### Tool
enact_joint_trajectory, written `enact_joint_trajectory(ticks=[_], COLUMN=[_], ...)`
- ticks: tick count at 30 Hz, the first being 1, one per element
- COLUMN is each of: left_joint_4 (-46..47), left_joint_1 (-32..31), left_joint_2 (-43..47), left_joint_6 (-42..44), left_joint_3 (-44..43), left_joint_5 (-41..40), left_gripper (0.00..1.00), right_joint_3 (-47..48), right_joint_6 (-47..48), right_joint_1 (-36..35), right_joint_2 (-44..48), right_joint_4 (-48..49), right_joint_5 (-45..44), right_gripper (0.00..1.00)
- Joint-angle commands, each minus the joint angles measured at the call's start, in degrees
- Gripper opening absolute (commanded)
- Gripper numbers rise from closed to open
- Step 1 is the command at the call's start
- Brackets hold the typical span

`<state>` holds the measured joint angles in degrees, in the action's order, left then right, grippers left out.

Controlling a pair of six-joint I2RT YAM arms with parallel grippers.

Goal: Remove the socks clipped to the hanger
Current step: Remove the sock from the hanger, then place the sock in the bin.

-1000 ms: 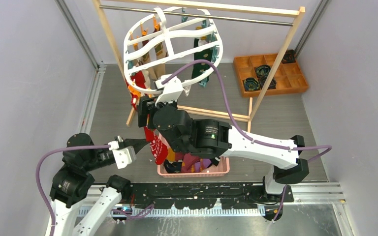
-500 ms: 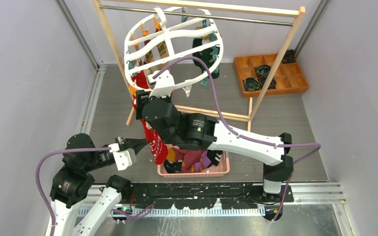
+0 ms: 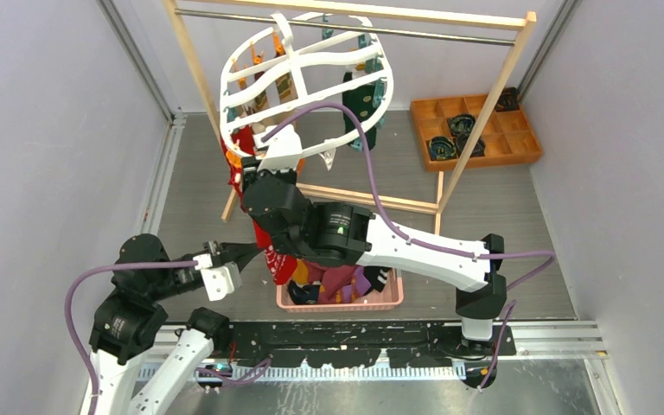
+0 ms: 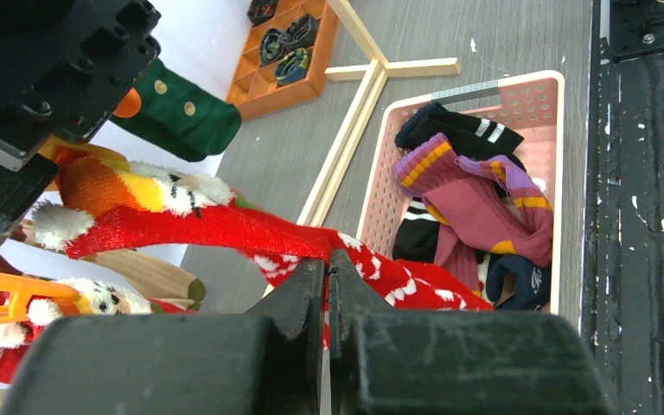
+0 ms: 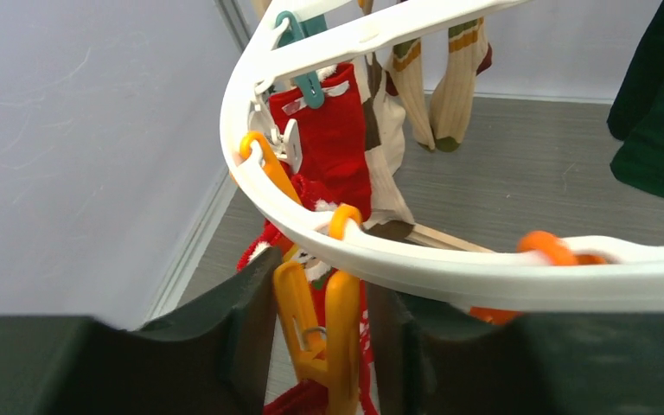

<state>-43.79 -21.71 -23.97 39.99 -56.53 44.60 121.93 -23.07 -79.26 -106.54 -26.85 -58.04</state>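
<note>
On your left, the left jaws are pressed together on the red sock (image 4: 225,229), which stretches from them up toward the hanger (image 3: 311,60). Just right of that grip, the pink basket (image 4: 519,86) sits on the table (image 3: 501,199) with loose socks (image 4: 475,199) piled inside. Your right jaws stand apart, one finger on each side of an orange clip (image 5: 316,320) dangling from the hanger's white rim. You cannot tell whether they touch it. Behind them, more socks hang clipped: red, beige, and farther right, dark green.
</note>
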Motion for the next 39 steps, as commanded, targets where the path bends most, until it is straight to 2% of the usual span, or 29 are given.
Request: enact_joint_trajectory(ticks=[1,2,4,5,10,17,18,19,21,22,24,26,27,32,35,39], left_joint_4=[0.04,0.03,-0.26,-0.46,-1.9,-16.55,-16.49,-16.24,-15.5,-15.08,-14.82,-14.77,-14.43,-12.7,-11.3,-8.95], left_joint_1=[0.01,0.01,0.01,0.01,0.01,0.01,0.01,0.01,0.01,0.01,0.01,0.01,0.01,0.01,0.01,0.01], left_joint_2=[0.42,0.29,0.19,0.22,0.31,3.19,3.82,4.17,4.39,4.35,3.96,3.99,4.11,4.02,3.72,3.16], left_joint_6=[1.32,1.34,1.55,1.87,3.56,19.14,19.01,18.48,16.21,14.74,11.98,10.98,10.47,7.44,5.19,2.16], left_joint_3=[0.64,0.63,0.79,0.88,0.93,0.99,1.13,1.19,0.73,0.45,-0.1,-0.38,-0.48,-0.57,-0.64,-0.74], left_joint_5=[1.47,1.33,1.19,1.2,1.57,5.4,5.27,5.15,5.21,5.32,5.98,7.12,7.65,8.79,8.24,8.06], left_gripper=[0.0,0.0,0.0,0.0,0.0,0.0,0.0,0.0,0.0,0.0,0.0,0.0,0.0,0.0,0.0,0.0], right_joint_3=[-1.47,-2.04,-3.09,-3.42,-4.05,-9.04,-9.98,-11.55,-15.98,-18.86,-25.1,-31.72,-36.29,-52.35,-58.96,-62.32], right_joint_6=[1.11,1.66,1.74,1.65,-0.52,-3.73,-3.81,-3.53,-3.22,-3.19,-3.3,-3.29,-3.73,-5.79,-6.79,-4.98], right_joint_1=[-0.06,0.05,0.03,0.16,1.18,2.44,2.51,2.46,2.48,2.46,2.46,2.48,2.49,2.5,2.16,-0.04], right_joint_2=[3.35,3.74,4.43,4.76,6.13,10.51,11.21,12.02,14.62,16.27,19.97,24.27,27.02,37.51,40.75,40.76], right_joint_4=[4.52,5.14,6.24,6.44,5.49,5.69,5.75,6.2,7.45,8.5,11.2,13.42,14.49,23.42,28.81,31.81], right_joint_5=[-2.42,-1.7,-0.33,0.58,6.77,13.86,14.98,16.49,19.23,20.82,24.36,28.54,31.0,44.66,52.94,55.08], right_gripper=[0.38,0.29,0.05,0.01,0.01,0.01,0.06,0.19,0.53,0.63,0.78,0.87,0.9,0.92,0.92,0.92])
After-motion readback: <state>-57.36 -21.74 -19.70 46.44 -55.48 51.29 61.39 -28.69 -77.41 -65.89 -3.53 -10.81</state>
